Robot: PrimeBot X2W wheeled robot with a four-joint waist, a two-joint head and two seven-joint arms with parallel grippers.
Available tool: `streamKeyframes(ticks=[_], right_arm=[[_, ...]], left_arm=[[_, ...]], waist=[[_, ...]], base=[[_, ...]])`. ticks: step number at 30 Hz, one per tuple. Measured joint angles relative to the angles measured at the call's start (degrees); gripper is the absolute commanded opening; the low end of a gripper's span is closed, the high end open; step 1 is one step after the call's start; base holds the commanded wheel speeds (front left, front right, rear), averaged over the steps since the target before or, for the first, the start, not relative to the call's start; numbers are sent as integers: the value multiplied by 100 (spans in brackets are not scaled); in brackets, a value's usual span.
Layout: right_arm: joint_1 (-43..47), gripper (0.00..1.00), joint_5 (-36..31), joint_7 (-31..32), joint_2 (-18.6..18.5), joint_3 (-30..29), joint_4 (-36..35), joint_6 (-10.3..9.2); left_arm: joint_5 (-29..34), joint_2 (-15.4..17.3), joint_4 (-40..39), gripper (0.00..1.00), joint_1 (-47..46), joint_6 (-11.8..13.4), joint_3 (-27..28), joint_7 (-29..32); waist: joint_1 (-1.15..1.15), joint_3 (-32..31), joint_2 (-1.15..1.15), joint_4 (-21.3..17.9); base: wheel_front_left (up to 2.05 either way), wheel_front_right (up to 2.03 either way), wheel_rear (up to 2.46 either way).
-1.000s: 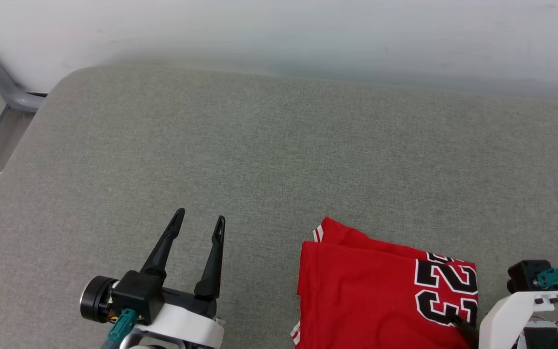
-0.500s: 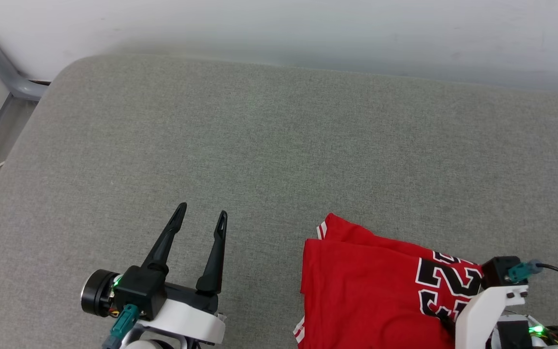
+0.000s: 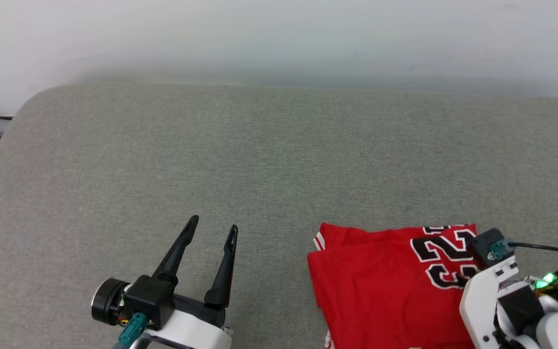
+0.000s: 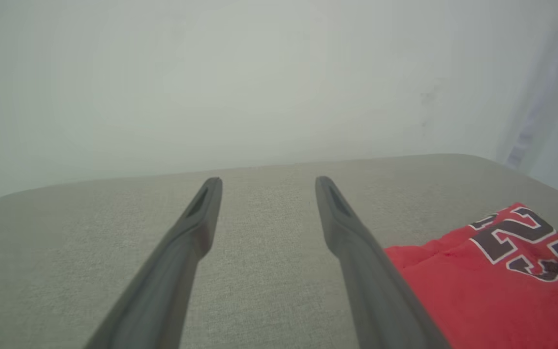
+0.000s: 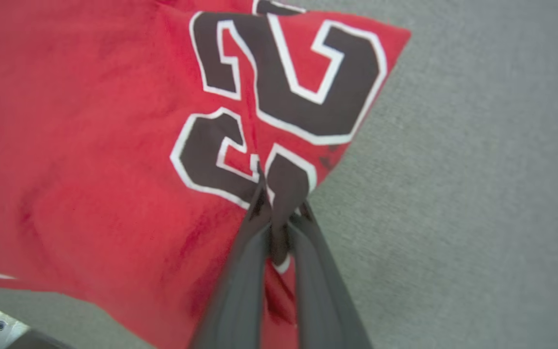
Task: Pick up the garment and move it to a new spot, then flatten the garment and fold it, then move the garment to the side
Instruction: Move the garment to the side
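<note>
1. Gripping the folded garment [image 3: 380, 286] by its numbered edge, our right tool [image 5: 279, 213] is clamped on fabric; we judge this the move-aside step.
2. It lies on the cushion's [image 3: 259, 155] near right part.
3. Our left tool [image 3: 213, 223] gapes empty over the cushion's near left.
4. Next we need a low, steady sideways drag that keeps the folds together.

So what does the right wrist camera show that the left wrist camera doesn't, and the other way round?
Right wrist view: the right gripper closed on the shirt, pinching its edge right at the black-and-white number, seen close up. Left wrist view: the left gripper, fingers spread apart and holding nothing, over the bare grey cushion, with a pale wall behind. Shared: the red shirt with its number, lying on the grey cushion.
</note>
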Motion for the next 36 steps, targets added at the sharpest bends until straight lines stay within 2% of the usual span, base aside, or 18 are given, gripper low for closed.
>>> streamKeyframes(ticks=[5,11,18,25,30,36], right_arm=[[-576,0,-105,59,-896,479,-129,0],[-1352,0,-102,-99,-1889,944,53,2],[-2377,0,-261,-926,-2686,878,846,1],[-3060,0,-528,-1908,-2811,549,2218,1],[-3329,0,-746,-2382,-2730,159,3138,1],[-3651,0,-1020,-2984,-2459,-341,3863,1]], left_arm=[[-2,55,-74,100,-21,0,-166,0],[47,227,-260,100,-276,0,-469,0],[271,660,-738,100,-816,-1,-691,0],[388,1013,-1170,100,-1254,-1,-993,0],[425,1150,-1379,100,-1380,-1,-1018,0],[463,1239,-1579,100,-1404,-1,-1090,0]], waist=[[0,37,0,-376],[0,418,0,-804],[1,1178,0,-1286],[2,1947,0,-1714],[2,2356,0,-1882],[2,2634,0,-1926]], base=[[0,0,0],[0,0,0],[0,0,0],[0,0,0],[0,0,0],[0,0,0]])
